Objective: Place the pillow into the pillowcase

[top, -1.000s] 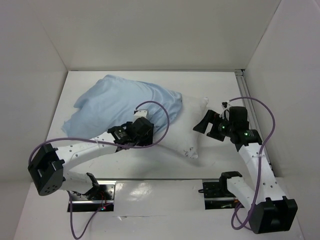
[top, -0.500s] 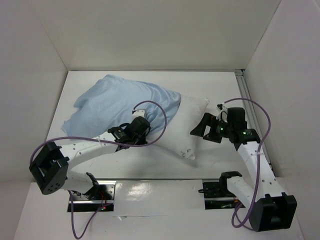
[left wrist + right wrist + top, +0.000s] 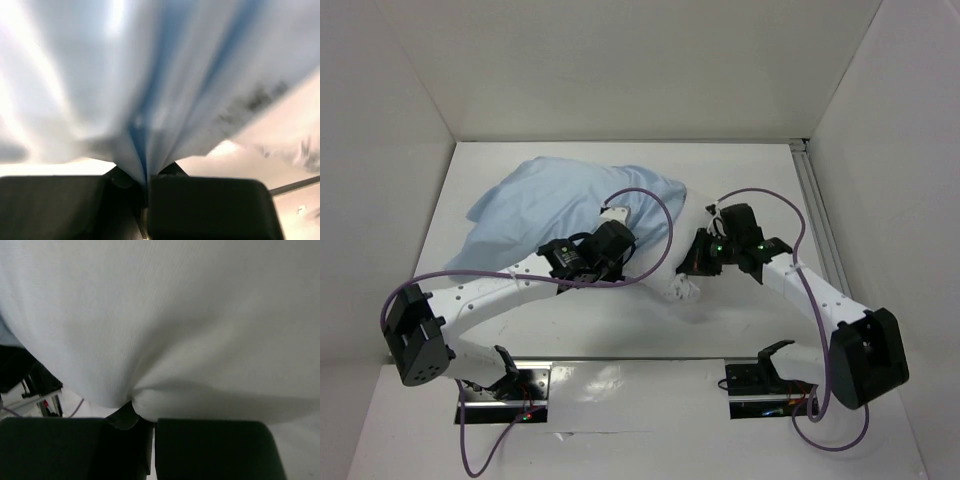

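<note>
On the table, toward its middle, the pillowcase is lying at the left and the pillow is coming out of its right side. Only a short white end is showing there.

I am holding both pieces now. The left gripper is clamping a fold of the blue fabric on the near side of the case. The right gripper is pinching the white end of the pillow.

I judge that the pillow's long axis is running left to right, along the case, so the uncovered end is lying toward my right arm and the case mouth toward my left one. The next move is depending on this line: the right arm pushing leftward, the left arm pulling the hem rightward over the pillow.

The top view is giving me this layout, but not the fingertips, because the gripper bodies are covering them. The left wrist view is showing the closed fingers with blue cloth squeezed between them, though blurred. The right wrist view is showing a white tuck between its closed fingers, but nothing of the case opening.
</note>
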{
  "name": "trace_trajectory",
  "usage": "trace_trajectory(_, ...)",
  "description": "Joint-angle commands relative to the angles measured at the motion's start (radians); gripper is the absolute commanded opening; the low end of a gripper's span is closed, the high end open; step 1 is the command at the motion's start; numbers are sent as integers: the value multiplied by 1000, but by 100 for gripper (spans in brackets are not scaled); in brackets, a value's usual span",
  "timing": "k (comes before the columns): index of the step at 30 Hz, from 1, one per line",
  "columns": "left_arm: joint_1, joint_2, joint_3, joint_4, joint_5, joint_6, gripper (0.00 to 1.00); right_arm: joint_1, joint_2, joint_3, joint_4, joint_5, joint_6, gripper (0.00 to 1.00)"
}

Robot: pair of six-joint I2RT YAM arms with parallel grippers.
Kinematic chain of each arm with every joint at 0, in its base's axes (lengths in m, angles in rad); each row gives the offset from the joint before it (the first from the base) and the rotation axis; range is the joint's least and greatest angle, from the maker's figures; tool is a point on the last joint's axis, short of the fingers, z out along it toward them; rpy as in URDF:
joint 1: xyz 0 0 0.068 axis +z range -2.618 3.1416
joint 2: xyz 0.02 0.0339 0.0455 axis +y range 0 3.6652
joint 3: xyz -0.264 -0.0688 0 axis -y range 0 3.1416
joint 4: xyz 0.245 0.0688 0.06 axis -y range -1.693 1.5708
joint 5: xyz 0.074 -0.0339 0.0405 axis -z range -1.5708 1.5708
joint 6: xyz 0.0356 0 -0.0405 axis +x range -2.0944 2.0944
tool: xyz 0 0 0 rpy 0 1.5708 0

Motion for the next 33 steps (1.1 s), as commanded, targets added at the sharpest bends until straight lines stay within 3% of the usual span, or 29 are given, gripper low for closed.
trace_trajectory(1,-57,-15,98,-16,76,15,0,-31,44,137,234,85,52,0)
trace_trajectory(6,-57,-79,140,-67,115,52,0,-158,68,208,245,57,52,0)
trace_trajectory(9,-57,-80,238,-94,176,97,0,-235,77,229,304,23,88,0)
trace_trajectory(12,-31,9,424,-67,292,168,0,-220,128,264,369,23,99,0)
trace_trajectory(13,2,55,572,-67,325,179,0,-188,167,274,399,34,110,0)
trace_trajectory(15,35,204,717,-67,397,203,0,-154,197,295,429,34,110,0)
trace_trajectory(16,61,253,862,-82,446,214,0,-122,197,295,429,34,119,0)
trace_trajectory(20,96,449,1170,-194,575,231,0,-22,114,307,332,97,76,0)
trace_trajectory(23,96,476,1180,-174,621,220,0,56,33,263,280,158,67,0)
trace_trajectory(28,118,454,1143,-142,676,187,0,87,-51,225,228,204,89,0)
trace_trajectory(33,165,413,1134,-142,693,199,0,87,-153,290,18,354,6,0)
